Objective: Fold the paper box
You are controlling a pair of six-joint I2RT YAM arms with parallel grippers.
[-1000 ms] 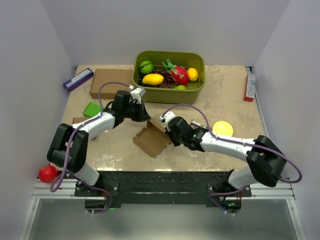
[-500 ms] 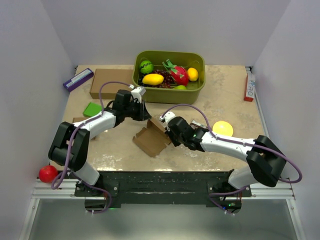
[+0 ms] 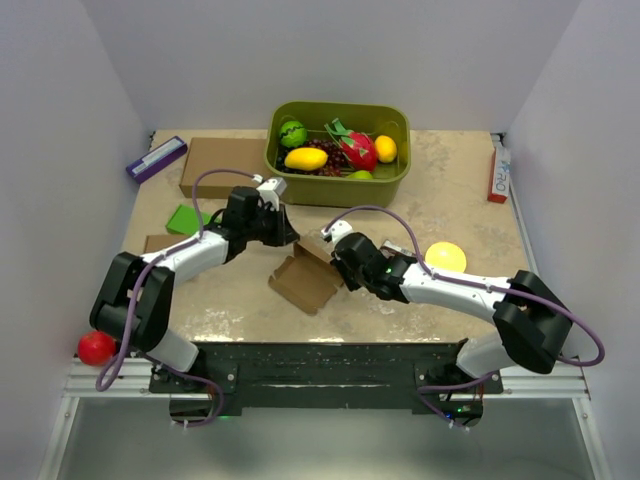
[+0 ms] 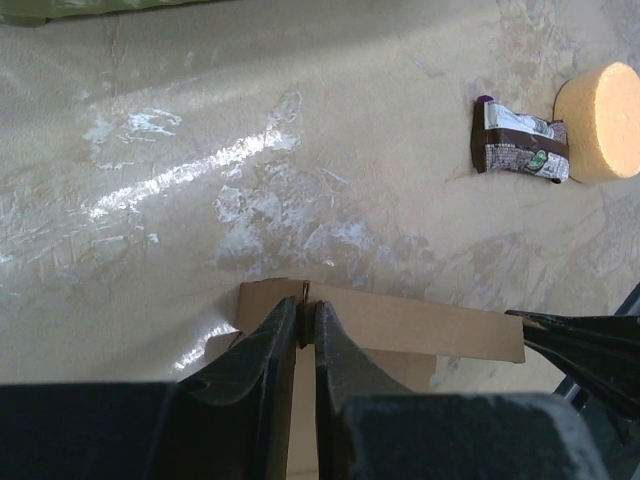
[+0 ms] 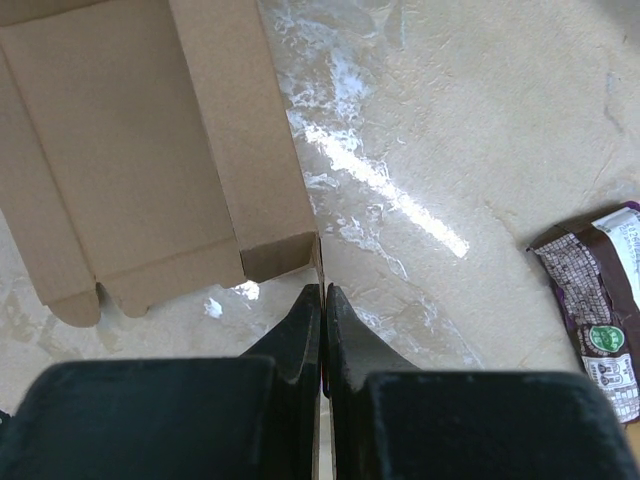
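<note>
Since a moment ago the left arm has sunk a little and its elbow went outward, and the box [image 3: 305,282] slid slightly to the right. It lies open on the table [image 3: 450,190], near the front edge, between both arms. The left gripper [image 4: 303,305] is almost closed and pinches the thin edge of a flap on the box's far side. The right gripper [image 5: 322,292] is narrow too, with the box's right wall between its fingers. Just to the right lie a wrapper [image 4: 520,145] and a yellow sponge [image 3: 445,257]. Further back I see a green block [image 3: 183,218], a big carton [image 3: 222,165] and a green bin [image 3: 338,185] with toy fruit.
</note>
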